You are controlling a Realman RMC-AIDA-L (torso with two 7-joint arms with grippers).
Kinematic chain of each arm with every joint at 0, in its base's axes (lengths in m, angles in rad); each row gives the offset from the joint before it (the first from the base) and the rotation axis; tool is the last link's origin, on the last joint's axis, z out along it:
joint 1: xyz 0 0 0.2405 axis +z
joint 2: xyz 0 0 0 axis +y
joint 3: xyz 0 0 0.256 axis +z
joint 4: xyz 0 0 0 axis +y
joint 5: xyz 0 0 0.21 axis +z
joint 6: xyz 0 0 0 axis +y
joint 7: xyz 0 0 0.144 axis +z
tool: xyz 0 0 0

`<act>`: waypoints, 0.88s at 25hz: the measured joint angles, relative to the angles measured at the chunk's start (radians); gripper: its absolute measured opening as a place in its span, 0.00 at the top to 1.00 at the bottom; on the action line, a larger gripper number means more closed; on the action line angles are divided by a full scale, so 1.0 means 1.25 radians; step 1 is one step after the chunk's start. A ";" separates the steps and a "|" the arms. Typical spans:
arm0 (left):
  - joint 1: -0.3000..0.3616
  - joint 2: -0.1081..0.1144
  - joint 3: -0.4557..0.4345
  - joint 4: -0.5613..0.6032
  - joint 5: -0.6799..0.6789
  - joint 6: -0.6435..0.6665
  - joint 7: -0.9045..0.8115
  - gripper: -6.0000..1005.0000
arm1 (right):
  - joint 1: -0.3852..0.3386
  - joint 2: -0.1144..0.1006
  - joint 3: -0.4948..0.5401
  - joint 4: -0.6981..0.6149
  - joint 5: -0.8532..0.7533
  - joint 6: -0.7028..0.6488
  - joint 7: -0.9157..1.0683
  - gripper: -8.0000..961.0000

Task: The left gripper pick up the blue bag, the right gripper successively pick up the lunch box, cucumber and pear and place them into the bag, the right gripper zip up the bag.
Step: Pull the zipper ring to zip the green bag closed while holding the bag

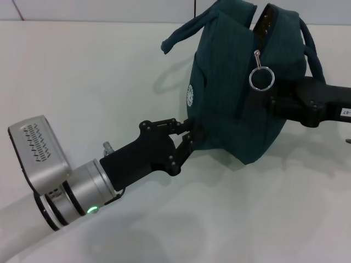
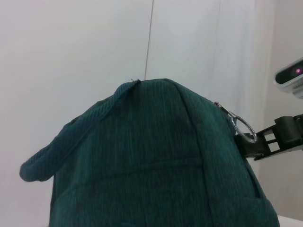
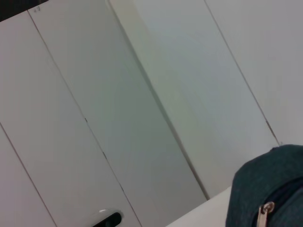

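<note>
Blue bag (image 1: 241,82) stands upright on the white table (image 1: 82,82), its zipper partly open near the top and the silver ring pull (image 1: 261,77) dangling on its face. The left gripper (image 1: 189,139) has its fingers clamped on the bag's lower left edge. The right gripper (image 1: 274,104) presses against the bag's right side just below the ring; whether its fingers are spread or pinched cannot be told.
</note>
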 joint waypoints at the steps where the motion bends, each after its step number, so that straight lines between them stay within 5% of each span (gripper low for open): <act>1: 0.000 0.000 0.000 -0.001 0.000 0.000 0.000 0.85 | -0.001 0.000 0.001 -0.001 0.000 0.001 -0.001 0.57; 5: -0.003 0.001 0.001 -0.002 0.002 0.000 0.000 0.85 | -0.002 0.008 0.001 -0.011 0.000 -0.007 -0.028 0.57; 13: -0.002 0.001 0.001 -0.006 0.002 0.000 0.000 0.86 | -0.043 0.071 0.104 -0.069 0.016 -0.024 -0.153 0.57; 22: 0.001 0.002 0.002 -0.006 0.000 -0.004 0.000 0.86 | -0.096 0.073 0.125 -0.044 0.124 -0.036 -0.243 0.59</act>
